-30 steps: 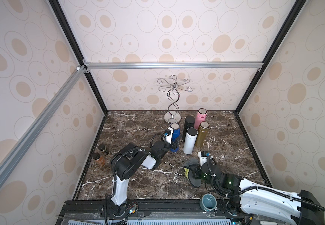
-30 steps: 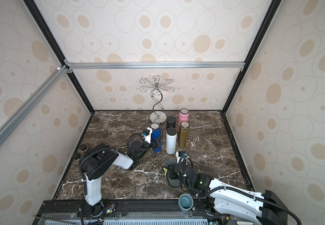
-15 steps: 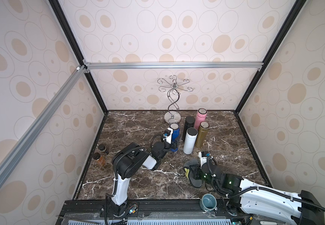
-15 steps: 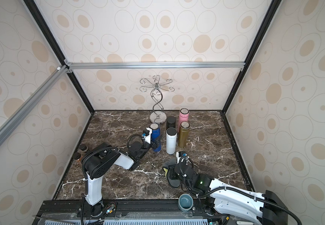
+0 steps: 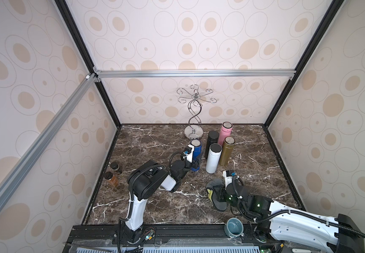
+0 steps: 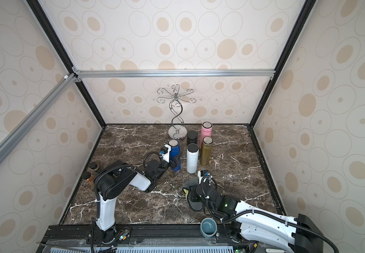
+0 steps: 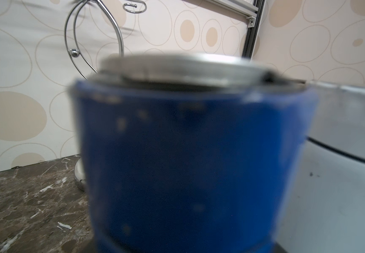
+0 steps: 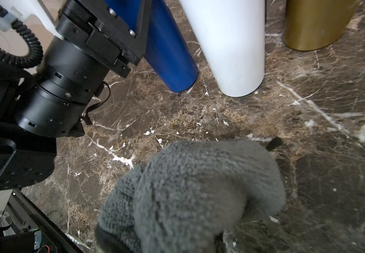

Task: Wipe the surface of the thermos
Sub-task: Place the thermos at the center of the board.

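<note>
The blue thermos (image 5: 197,150) is clamped around the middle of its body between the fingers of the left gripper (image 5: 195,164) and is held upright. Its steel lid is seen above those fingers in the left wrist view. The white thermos (image 5: 213,161) is stood just beside them, on the far side of the blue one. The grey cloth (image 8: 194,192) is pinched in the closed fingers of the right gripper (image 5: 218,193) and is bunched around them, apart from the blue thermos.
</note>
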You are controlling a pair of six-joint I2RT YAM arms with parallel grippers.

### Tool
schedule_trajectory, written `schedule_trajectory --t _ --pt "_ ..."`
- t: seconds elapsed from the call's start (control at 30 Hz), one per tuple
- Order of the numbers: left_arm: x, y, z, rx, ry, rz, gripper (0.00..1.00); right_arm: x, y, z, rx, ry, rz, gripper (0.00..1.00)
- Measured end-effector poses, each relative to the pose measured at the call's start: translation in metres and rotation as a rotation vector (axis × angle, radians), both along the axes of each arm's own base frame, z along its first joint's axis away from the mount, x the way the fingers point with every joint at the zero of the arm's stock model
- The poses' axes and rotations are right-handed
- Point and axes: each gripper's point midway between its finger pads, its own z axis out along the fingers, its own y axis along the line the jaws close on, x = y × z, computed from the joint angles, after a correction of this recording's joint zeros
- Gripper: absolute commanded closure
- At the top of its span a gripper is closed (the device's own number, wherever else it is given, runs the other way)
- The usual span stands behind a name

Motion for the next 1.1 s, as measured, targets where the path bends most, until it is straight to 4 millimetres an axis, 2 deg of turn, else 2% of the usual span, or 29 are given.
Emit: schedule_trajectory --t 0.1,0.17,0.27,0.4,0.47,0.5,0.6,0.67,0.83,1.1 --pt "-0.001 0.000 0.000 0.000 0.000 -0.001 0.86 0.000 0.000 0.000 -0.001 0.000 0.000 1.00" --pt "-0.001 -0.001 0.000 0.001 0.000 0.000 0.71 0.000 0.000 0.000 -0.001 0.000 0.000 1.00" --pt "-0.002 0.000 -0.001 0.000 -0.002 0.002 0.57 0.000 -0.001 0.000 -0.002 -0.001 -0.002 1.00" --pt "-0.003 0.003 -0.001 -0.002 -0.007 0.013 0.46 0.001 -0.001 0.000 -0.004 -0.004 -0.006 1.00" --pt "-0.003 0.004 -0.001 -0.003 -0.008 0.017 0.32 0.001 -0.002 0.000 -0.005 -0.006 -0.009 1.00" --pt "-0.003 0.004 -0.001 -0.001 -0.009 0.018 0.31 0.002 -0.002 0.000 -0.006 -0.007 -0.011 1.00" --pt "-0.004 0.005 0.002 -0.001 -0.022 0.023 0.16 0.002 -0.002 0.000 -0.009 -0.010 -0.011 1.00" --pt "-0.004 0.005 0.006 -0.005 -0.039 0.026 0.09 0.002 -0.002 0.000 -0.011 -0.012 -0.010 1.00" --pt "-0.006 0.009 0.007 -0.010 -0.050 0.038 0.01 0.002 -0.002 0.001 -0.014 -0.015 -0.008 1.00" --pt "-0.017 0.023 0.007 -0.012 -0.051 0.058 0.00 0.004 -0.004 0.005 -0.029 -0.027 -0.013 1.00"
